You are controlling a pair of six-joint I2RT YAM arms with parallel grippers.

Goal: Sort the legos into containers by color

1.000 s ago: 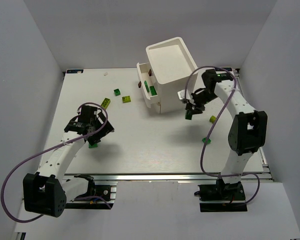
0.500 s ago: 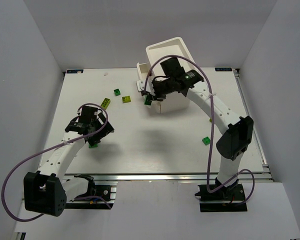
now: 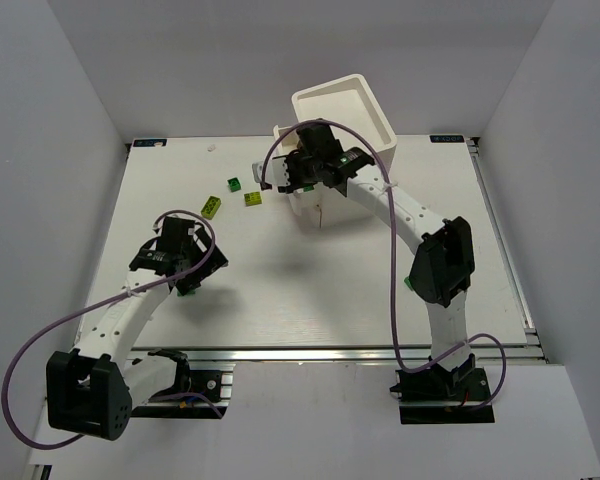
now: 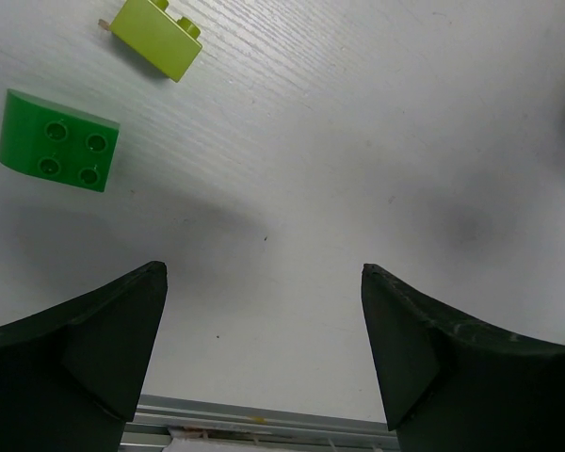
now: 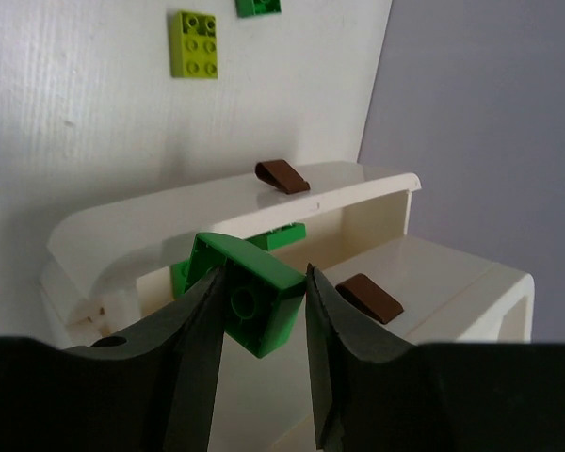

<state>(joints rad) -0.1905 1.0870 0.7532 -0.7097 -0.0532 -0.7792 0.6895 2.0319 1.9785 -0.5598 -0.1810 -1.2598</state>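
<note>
From above, the tall white boxy cabinet [image 3: 345,105] stands at the far edge of the white counter [image 3: 310,290], a little right of the middle. The right arm [image 3: 405,210] reaches to the cabinet's left side, where the drawers open. Left of it, toward the far edge, lie a small dark green brick [image 3: 235,183] and two yellow-green bricks [image 3: 252,199]. The left arm [image 3: 130,300] hangs near the left edge.

In the left wrist view, the left jaws stand wide apart, with nothing between them, over bare counter. A green four-stud brick [image 4: 58,141] and a yellow-green brick [image 4: 155,38] lie beyond them.

In the right wrist view, the right jaws are narrow and clamp a green studded plastic brick [image 5: 254,294]. It is held tilted at the opening of the shallow white pulled-out drawer [image 5: 169,221] with the dark brown knob [image 5: 282,175]. Another green brick [image 5: 281,235] lies inside. I judge the step is the drop. To do it well, carry the brick past the front wall, lower it a little and open slowly, so it does not bounce out. Then leave upward without pushing the drawer.
</note>
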